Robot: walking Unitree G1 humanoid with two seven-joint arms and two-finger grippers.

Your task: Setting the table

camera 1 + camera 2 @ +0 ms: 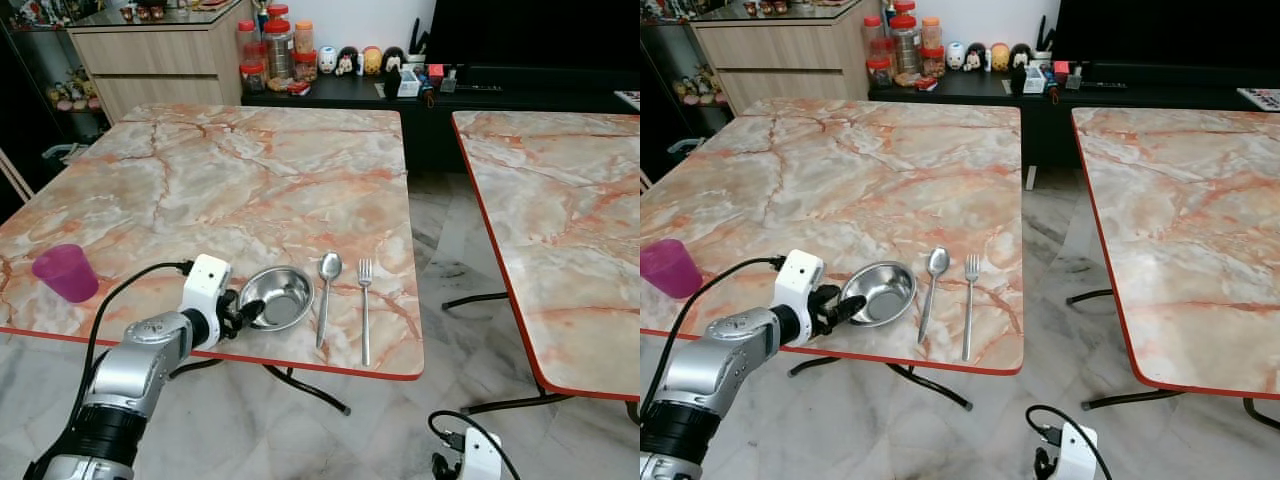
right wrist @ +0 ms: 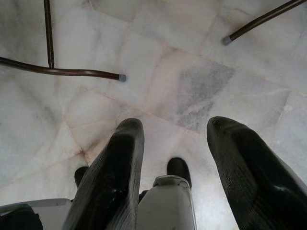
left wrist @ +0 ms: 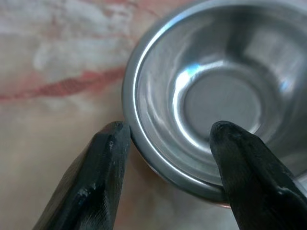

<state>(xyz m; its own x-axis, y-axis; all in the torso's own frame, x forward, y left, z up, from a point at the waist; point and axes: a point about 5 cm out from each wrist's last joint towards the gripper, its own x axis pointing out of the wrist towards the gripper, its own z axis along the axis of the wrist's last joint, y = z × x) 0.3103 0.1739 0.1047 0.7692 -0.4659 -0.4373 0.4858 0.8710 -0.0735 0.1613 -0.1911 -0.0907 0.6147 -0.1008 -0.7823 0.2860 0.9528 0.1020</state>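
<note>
A steel bowl [image 1: 277,296] sits near the front edge of the marbled table [image 1: 250,170]. To its right lie a spoon [image 1: 326,292] and a fork [image 1: 365,308], side by side. A purple cup [image 1: 66,271] stands at the table's front left. My left gripper [image 1: 246,309] is at the bowl's near-left rim. In the left wrist view it is open [image 3: 170,128], with one finger outside the rim and the other over the bowl's inside [image 3: 220,96]. My right gripper [image 2: 175,143] hangs idle and open above the floor.
A second marbled table [image 1: 560,220] stands to the right across a gap of tiled floor [image 1: 445,250]. Jars and figurines [image 1: 300,55] line a dark low cabinet at the back. A wooden cabinet [image 1: 160,55] stands back left. Table legs [image 2: 62,72] run beneath.
</note>
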